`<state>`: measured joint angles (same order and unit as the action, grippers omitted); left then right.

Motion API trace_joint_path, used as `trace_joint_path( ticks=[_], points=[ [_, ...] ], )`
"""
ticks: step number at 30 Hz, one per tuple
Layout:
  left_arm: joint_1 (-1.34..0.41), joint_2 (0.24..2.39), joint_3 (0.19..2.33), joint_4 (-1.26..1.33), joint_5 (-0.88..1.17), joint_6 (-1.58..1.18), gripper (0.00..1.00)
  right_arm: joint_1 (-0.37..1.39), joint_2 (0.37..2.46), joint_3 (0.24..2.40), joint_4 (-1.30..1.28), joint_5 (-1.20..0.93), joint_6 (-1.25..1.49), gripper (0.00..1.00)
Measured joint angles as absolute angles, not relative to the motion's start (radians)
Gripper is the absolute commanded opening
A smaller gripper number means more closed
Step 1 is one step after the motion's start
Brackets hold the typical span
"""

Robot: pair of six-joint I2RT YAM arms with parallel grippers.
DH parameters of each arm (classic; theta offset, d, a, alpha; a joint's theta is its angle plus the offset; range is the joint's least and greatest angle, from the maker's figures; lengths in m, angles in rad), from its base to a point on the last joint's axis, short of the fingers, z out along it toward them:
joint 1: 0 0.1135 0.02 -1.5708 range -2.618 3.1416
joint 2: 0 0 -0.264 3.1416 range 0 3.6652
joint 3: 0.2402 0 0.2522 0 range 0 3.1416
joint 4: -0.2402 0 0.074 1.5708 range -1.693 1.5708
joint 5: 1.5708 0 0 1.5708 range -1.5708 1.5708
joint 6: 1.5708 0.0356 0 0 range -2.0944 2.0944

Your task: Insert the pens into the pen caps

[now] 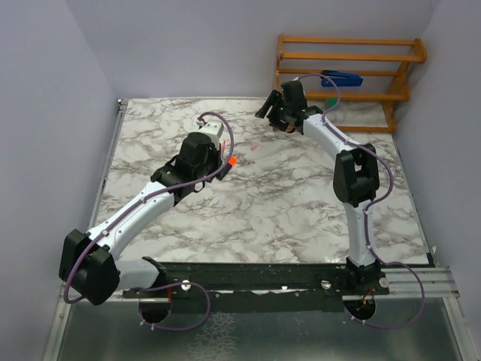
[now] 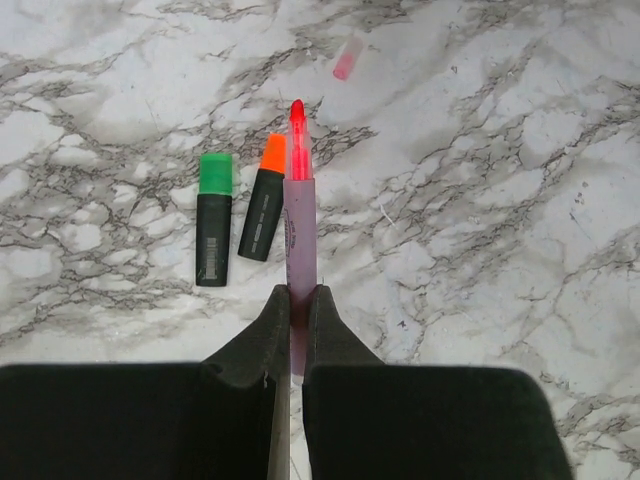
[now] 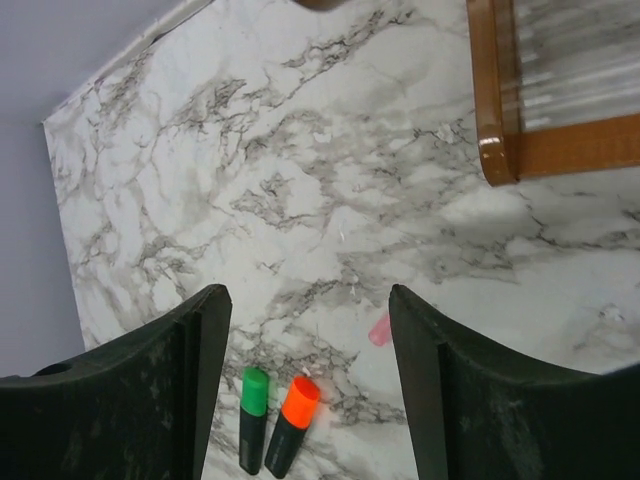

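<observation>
Left gripper (image 2: pixel 297 300): you have it clenched on the tail of the pink pen (image 2: pixel 300 230), whose bare red tip points away from the fingers.
Right gripper (image 3: pixel 308 300): your fingers are spread wide and hold nothing, above the table (image 3: pixel 200 150) near the wooden rack (image 3: pixel 495 100).
Black pens: the green-ended pen (image 2: pixel 214 230) and the orange-ended pen (image 2: pixel 263 205) lie side by side on the table, just beside the pink pen.
Pink cap (image 2: pixel 347 57): it lies alone beyond the pen's tip, not touching it.
</observation>
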<state>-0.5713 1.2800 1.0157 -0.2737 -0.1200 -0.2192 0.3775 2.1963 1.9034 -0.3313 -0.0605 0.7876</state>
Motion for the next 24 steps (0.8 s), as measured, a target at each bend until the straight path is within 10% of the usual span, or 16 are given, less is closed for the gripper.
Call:
trace_joint_path(
  ticks=[24],
  points=[
    [-0.563,1.261,0.942,-0.279,-0.06,-0.291,0.0,0.443,2.489,2.204,-0.259,-0.131,0.775,0.69]
  ],
)
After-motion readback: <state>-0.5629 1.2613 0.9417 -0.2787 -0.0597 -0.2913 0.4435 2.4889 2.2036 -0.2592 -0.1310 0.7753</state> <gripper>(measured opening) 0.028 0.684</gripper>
